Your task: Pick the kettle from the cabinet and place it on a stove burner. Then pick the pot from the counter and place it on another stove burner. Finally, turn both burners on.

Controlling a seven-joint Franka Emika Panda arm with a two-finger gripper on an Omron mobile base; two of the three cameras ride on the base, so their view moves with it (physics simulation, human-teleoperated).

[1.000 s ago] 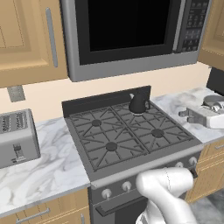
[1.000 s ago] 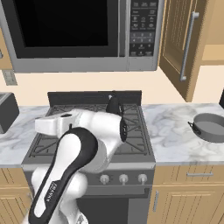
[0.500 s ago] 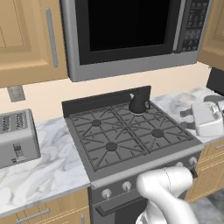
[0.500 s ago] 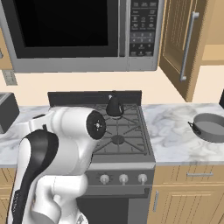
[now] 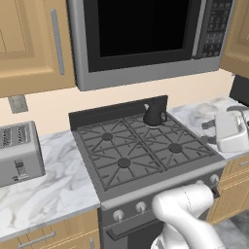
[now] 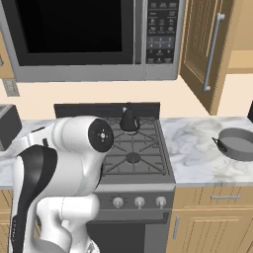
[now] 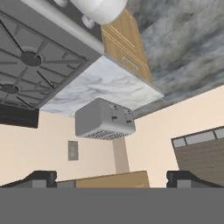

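With the kettle (image 5: 154, 115) set on the stove's 1 o'clock burner, the empty gripper (image 5: 232, 130), jaws wide, hangs at 3 o'clock, probably heading for the pot (image 6: 238, 144).

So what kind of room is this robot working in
A home kitchen, by the look of it: a gas range with a black kettle on a back burner, a microwave mounted above, and a toaster on the marble counter.

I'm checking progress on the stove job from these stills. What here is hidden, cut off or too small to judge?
- Front-left burners, right base view: hidden behind the arm.
- Pot: right edge crops its far side.
- Cabinet shelf: right base view, door and frame edge hide it.
- Knobs: too small to read on or off.
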